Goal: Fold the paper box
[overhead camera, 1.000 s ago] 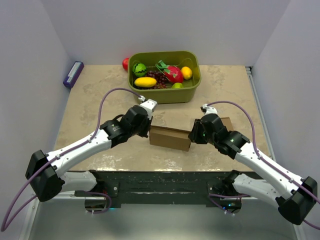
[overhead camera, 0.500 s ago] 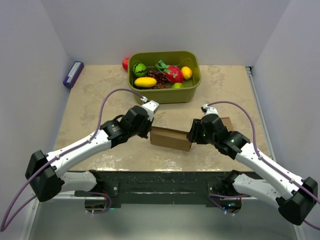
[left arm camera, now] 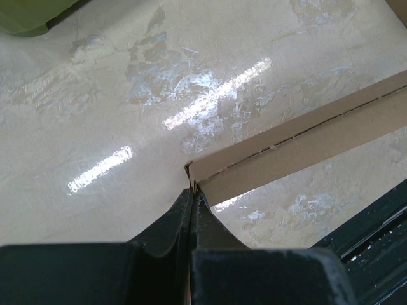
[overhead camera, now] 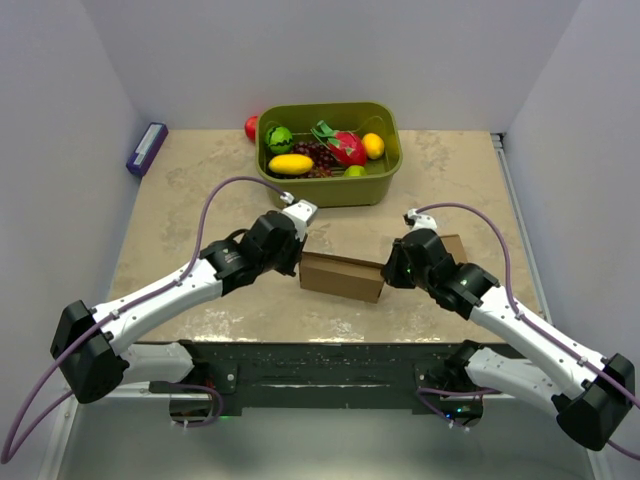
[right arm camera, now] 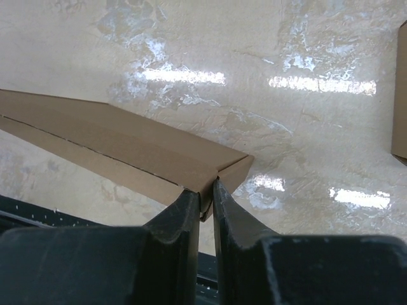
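Note:
The paper box (overhead camera: 341,276) is a long, upright brown cardboard box across the middle of the table between the two arms. My left gripper (overhead camera: 299,262) is shut on the thin edge at its left end; in the left wrist view the fingertips (left arm camera: 193,192) pinch the corner of the paper box (left arm camera: 299,143). My right gripper (overhead camera: 385,274) holds the right end. In the right wrist view its jaws (right arm camera: 206,190) are closed on the folded end flap of the paper box (right arm camera: 127,149), with cardboard between the fingers.
A green bin (overhead camera: 325,196) with toy fruit stands behind the box, a red fruit (overhead camera: 251,127) beside it. A purple-blue block (overhead camera: 146,148) lies at the far left. A small cardboard cube (overhead camera: 453,245) sits behind the right arm. The table's dark front edge (overhead camera: 330,360) is close.
The right gripper has closed further at the box's right end, and that end has hardly moved. The left arm and its grip look unchanged.

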